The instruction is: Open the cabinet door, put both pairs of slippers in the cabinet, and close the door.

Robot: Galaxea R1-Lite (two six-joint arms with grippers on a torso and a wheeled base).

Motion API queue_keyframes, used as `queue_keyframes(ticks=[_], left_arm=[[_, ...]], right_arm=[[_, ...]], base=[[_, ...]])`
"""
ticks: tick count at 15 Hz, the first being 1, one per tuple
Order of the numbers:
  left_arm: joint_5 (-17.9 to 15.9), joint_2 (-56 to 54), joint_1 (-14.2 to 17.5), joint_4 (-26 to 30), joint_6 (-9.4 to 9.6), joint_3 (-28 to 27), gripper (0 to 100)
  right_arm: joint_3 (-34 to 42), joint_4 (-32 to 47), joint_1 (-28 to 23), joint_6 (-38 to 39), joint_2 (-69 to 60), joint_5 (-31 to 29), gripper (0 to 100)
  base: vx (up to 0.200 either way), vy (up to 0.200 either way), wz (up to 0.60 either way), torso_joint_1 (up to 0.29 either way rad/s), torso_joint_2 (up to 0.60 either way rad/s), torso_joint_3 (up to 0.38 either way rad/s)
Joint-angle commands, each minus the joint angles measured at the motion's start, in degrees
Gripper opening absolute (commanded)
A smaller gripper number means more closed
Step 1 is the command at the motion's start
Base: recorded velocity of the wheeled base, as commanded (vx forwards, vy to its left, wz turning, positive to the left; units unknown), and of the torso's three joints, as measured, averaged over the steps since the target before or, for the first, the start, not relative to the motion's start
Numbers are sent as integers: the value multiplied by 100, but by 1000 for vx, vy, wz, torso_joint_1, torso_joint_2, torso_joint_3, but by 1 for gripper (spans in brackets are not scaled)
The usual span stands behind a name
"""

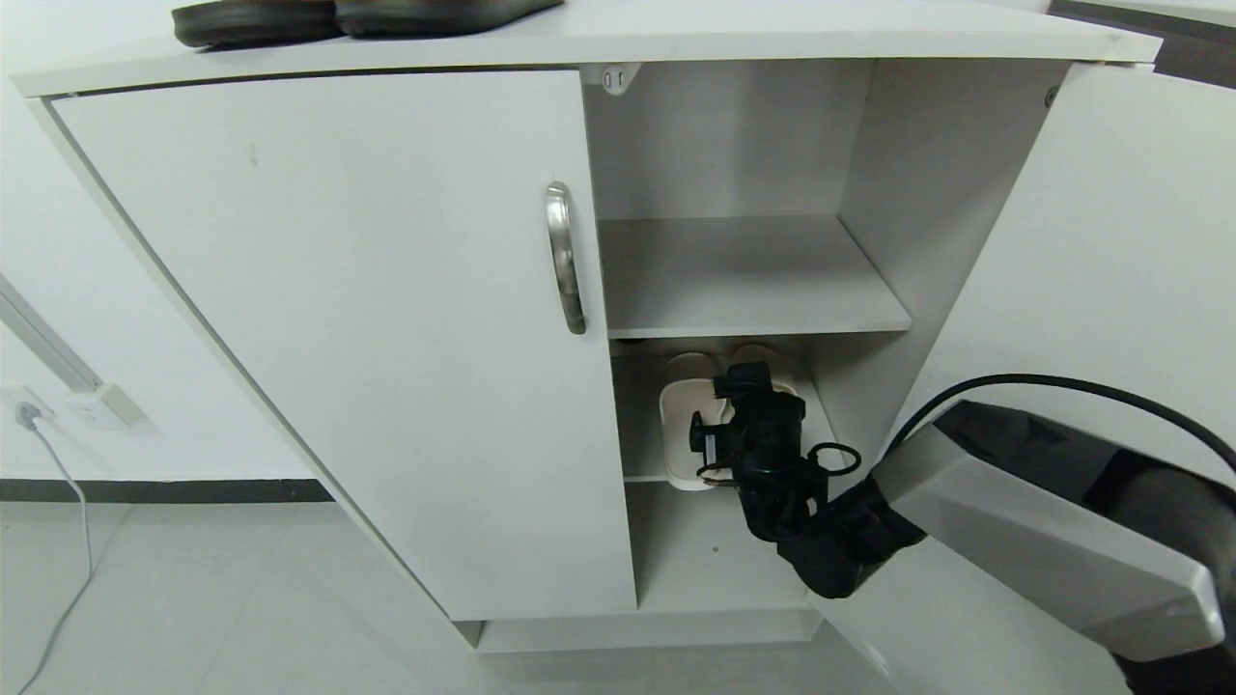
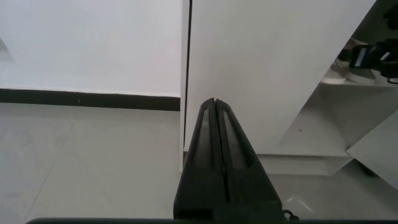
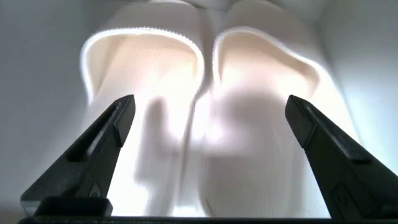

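A pair of white slippers (image 1: 686, 425) lies side by side on the middle shelf of the white cabinet (image 1: 772, 39), whose right door (image 1: 1110, 241) stands open. My right gripper (image 1: 719, 430) is inside that compartment, just above the slippers. In the right wrist view it (image 3: 210, 102) is open, its fingers spread less wide than the pair of white slippers (image 3: 205, 130) and touching nothing. A dark pair of slippers (image 1: 338, 17) rests on the cabinet top at the left. My left gripper (image 2: 215, 102) is shut on nothing, low in front of the closed left door (image 2: 261, 68).
The left door (image 1: 367, 319) is closed and carries a metal handle (image 1: 565, 256). The upper shelf (image 1: 744, 280) and bottom compartment (image 1: 695, 550) hold nothing. A wall socket (image 1: 29, 410) with a hanging cable is at the far left, above pale floor tiles.
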Motion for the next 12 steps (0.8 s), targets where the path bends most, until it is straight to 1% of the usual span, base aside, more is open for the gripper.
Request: queue_keyframes(ticks=[1,5,6,7,10,12], left_arm=[[1,9,0,6,-2,1,0],[1,9,9,6,-2,1,0],[1,9,0,6,-2,1,0],[-8,9,0,6,-10,1,0],[1,9,0,-2,-28,1,0],[1,9,0,-2,-28,1,0]], right_arm=[[1095,-365,190,-9,-868,6,100],[2537,-1015,586,-18,-1492,41,100],[2739,-1094,656,-18,-1571,59,100],[2976,-1173,858,-18,-1623,147,100],[2985,-1165,1140,-18,-1588,147,100],[2994,-1173,1192,-18,-1588,129,100]], base=[[0,0,0,0,0,0],[0,0,0,0,0,0],[0,0,0,0,0,0],[0,0,0,0,0,0],[0,0,0,0,0,0],[0,0,0,0,0,0]])
